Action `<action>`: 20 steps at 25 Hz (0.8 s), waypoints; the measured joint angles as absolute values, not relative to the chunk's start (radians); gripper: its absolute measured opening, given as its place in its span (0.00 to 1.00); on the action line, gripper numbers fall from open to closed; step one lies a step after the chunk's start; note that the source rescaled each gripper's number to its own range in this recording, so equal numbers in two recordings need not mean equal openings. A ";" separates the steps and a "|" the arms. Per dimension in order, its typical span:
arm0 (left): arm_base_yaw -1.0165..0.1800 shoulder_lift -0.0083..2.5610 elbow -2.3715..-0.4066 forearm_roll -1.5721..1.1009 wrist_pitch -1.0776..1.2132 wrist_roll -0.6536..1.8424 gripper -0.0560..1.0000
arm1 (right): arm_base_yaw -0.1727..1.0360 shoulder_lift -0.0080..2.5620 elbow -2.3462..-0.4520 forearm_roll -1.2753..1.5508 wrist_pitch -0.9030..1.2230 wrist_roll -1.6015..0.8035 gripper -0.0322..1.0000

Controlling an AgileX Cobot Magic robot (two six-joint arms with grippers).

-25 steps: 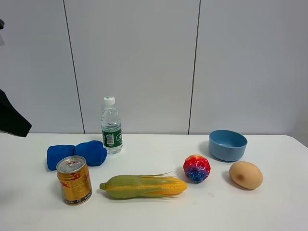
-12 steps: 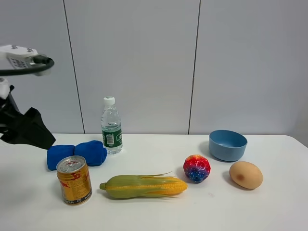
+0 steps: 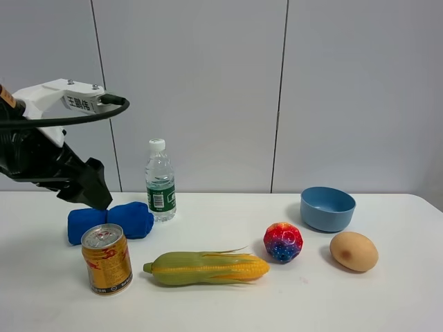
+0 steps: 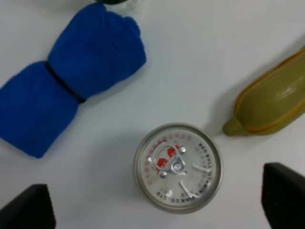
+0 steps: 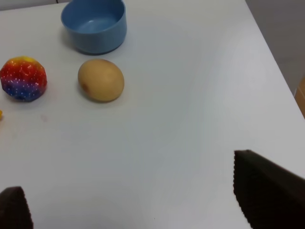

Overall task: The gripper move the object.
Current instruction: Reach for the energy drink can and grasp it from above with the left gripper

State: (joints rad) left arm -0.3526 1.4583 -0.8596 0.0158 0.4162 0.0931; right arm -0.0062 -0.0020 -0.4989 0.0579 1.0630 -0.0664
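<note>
Your small gold metal can with red markings and a silver pull-tab top (image 3: 106, 259) stands untouched at the lower left of the high view, just left of the green-husked yellow corn cob (image 3: 206, 268). Behind it lies the rolled blue cloth (image 3: 109, 221). Above that cloth, the black left gripper (image 3: 88, 185) has swung in from the frame's left edge within the last second. Its wrist view looks straight down on the can, jaws spread wide on either side, holding nothing. You're lined up, and I'd judge descent and grasp remain. The right gripper (image 5: 143, 200) hangs released, well apart from the can.
</note>
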 joint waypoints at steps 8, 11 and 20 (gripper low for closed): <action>-0.354 1.542 -0.860 0.019 0.428 0.067 0.99 | -0.006 -0.002 -0.499 0.058 1.063 -0.066 1.00; -0.354 1.580 -0.860 0.018 0.428 0.067 0.99 | -0.006 -0.002 -0.499 0.058 1.063 -0.066 1.00; -0.354 1.613 -0.860 0.000 0.406 0.066 1.00 | -0.006 -0.002 -0.499 0.058 1.063 -0.066 1.00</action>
State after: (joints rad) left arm -0.3536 1.6131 -0.8603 0.0000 0.4065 0.0665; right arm -0.0062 -0.0020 -0.4989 0.0579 1.0630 -0.0664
